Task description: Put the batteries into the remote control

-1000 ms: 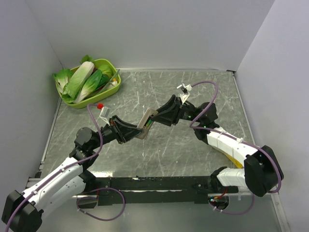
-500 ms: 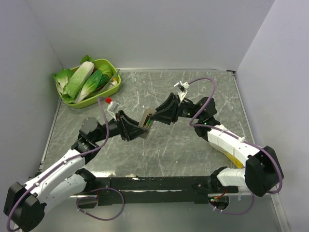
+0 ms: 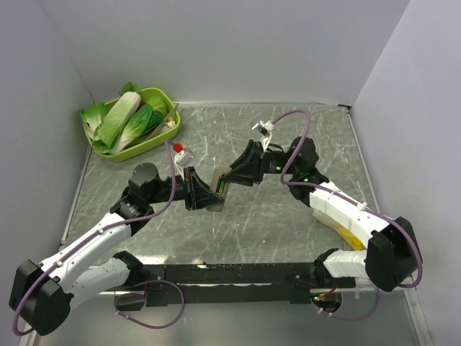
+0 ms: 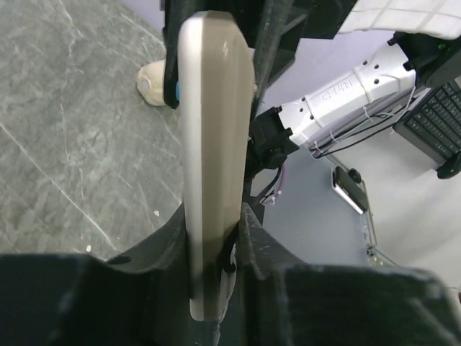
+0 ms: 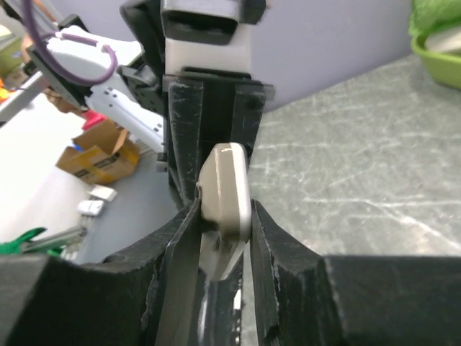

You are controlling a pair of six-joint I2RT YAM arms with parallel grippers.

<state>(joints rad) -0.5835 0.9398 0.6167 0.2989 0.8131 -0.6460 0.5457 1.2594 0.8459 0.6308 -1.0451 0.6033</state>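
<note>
Above table (image 3: pixel 288 137), left gripper (image 4: pixel 213 241) regripped remote control (image 4: pixel 213 108).

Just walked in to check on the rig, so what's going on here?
Both arms hold the remote between them, above the middle of the table. The left tool is clamped on one end and the right tool on the other. The remote's narrow side faces the left wrist camera. A basket of greens sits at the far left corner, away from both arms.
</note>
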